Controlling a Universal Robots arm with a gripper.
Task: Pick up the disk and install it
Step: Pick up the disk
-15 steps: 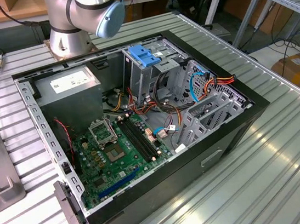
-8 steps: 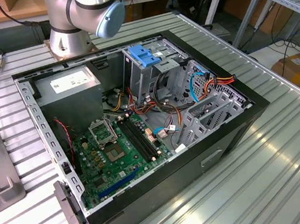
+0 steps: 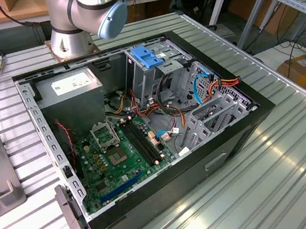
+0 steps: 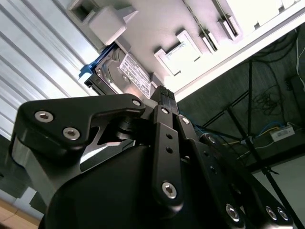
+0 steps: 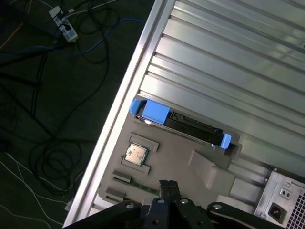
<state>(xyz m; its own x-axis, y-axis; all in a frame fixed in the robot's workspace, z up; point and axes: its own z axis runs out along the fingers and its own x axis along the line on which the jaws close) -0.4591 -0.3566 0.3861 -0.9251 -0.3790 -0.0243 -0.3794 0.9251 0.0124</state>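
Note:
The disk (image 5: 183, 125), grey metal with bright blue rails, stands on its edge in a slot of a grey holder tray (image 5: 176, 157) on the ribbed metal table. In the second wrist view the disk (image 4: 126, 74) shows its labelled face with a blue rail end. My gripper (image 5: 167, 183) hangs well clear of the disk, off to the side of the slot over the tray, fingers pressed together and holding nothing. In the second wrist view the gripper (image 4: 164, 93) points toward the disk. The open computer case (image 3: 142, 121) lies on the table in the exterior view.
A processor chip (image 5: 136, 153) and a memory stick (image 5: 138, 183) sit in the same tray. The case has a drive bay topped by a blue bracket (image 3: 148, 56). The table edge (image 5: 124, 95) drops to a floor with cables. The arm's base (image 3: 72, 35) stands behind the case.

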